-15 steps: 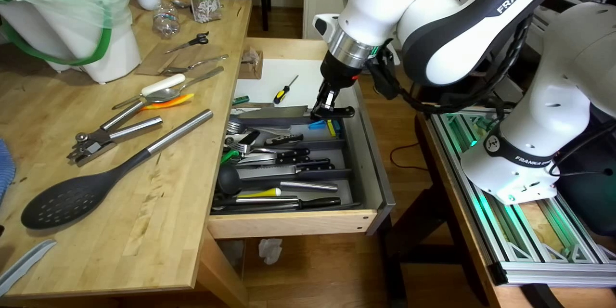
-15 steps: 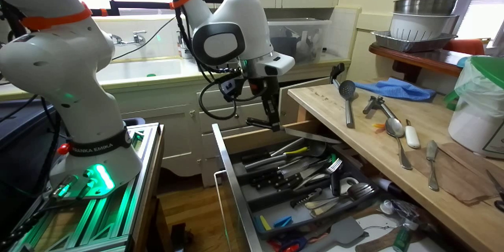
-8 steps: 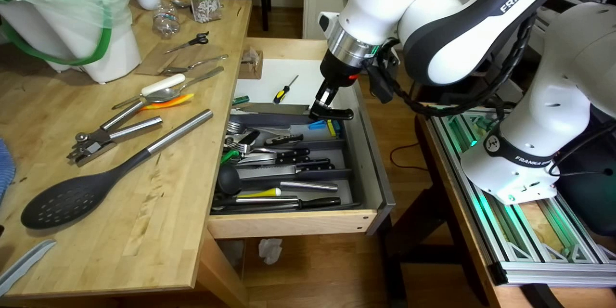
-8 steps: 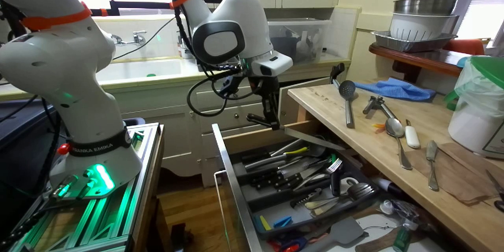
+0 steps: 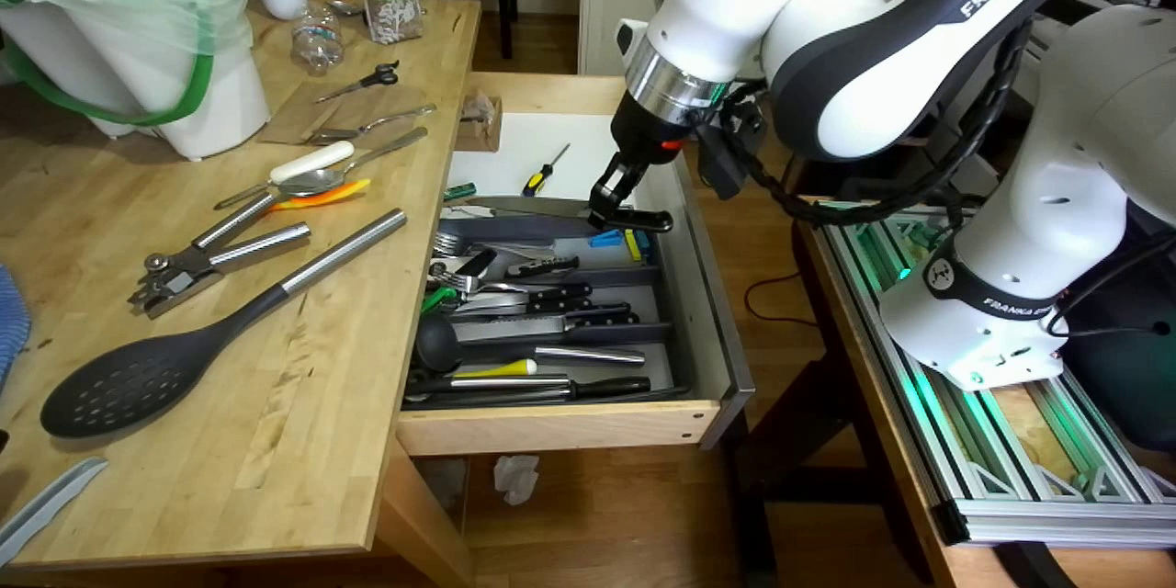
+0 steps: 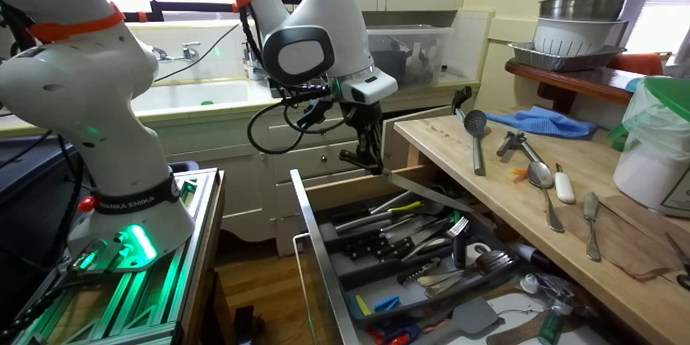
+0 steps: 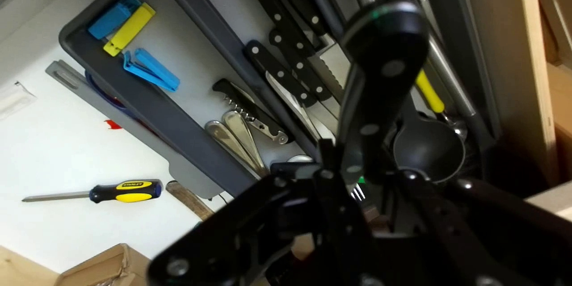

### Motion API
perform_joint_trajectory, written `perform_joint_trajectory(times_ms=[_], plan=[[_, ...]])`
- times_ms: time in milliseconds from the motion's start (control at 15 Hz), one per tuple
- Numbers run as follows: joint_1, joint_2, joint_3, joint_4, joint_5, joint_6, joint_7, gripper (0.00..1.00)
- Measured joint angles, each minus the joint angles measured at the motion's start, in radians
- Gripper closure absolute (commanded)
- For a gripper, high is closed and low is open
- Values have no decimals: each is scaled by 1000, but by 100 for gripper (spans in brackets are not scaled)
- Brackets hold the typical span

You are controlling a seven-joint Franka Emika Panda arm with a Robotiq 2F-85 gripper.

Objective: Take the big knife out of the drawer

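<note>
My gripper is shut on the black handle of the big knife, above the drawer. In an exterior view, the gripper holds the grey blade of the big knife slanting down toward the table edge; whether the tip touches anything I cannot tell. In the wrist view the riveted handle of the big knife rises between the fingers of the gripper; its blade is hidden there. The drawer stands open, with its divided dark tray of utensils inside.
The wooden table borders the drawer and bears a slotted spoon, a garlic press and a lidded bucket. Shorter black-handled knives and a black ladle lie in the tray. A screwdriver lies on the white base.
The gripper has risen very slightly, still holding the knife. The blade slants down more steeply than before. The wrist has tilted a little.
</note>
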Motion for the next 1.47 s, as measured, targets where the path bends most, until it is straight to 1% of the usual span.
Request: perform_joint_trajectory(times_ms=[200, 333, 733, 1133, 1467], plan=[[-28, -13, 19, 0, -52, 1, 77, 95], [-47, -21, 30, 0, -117, 1, 140, 95], [-102, -45, 64, 0, -380, 4, 303, 95], [-120, -61, 70, 0, -581, 7, 441, 95], [-140, -79, 70, 0, -779, 13, 544, 95]])
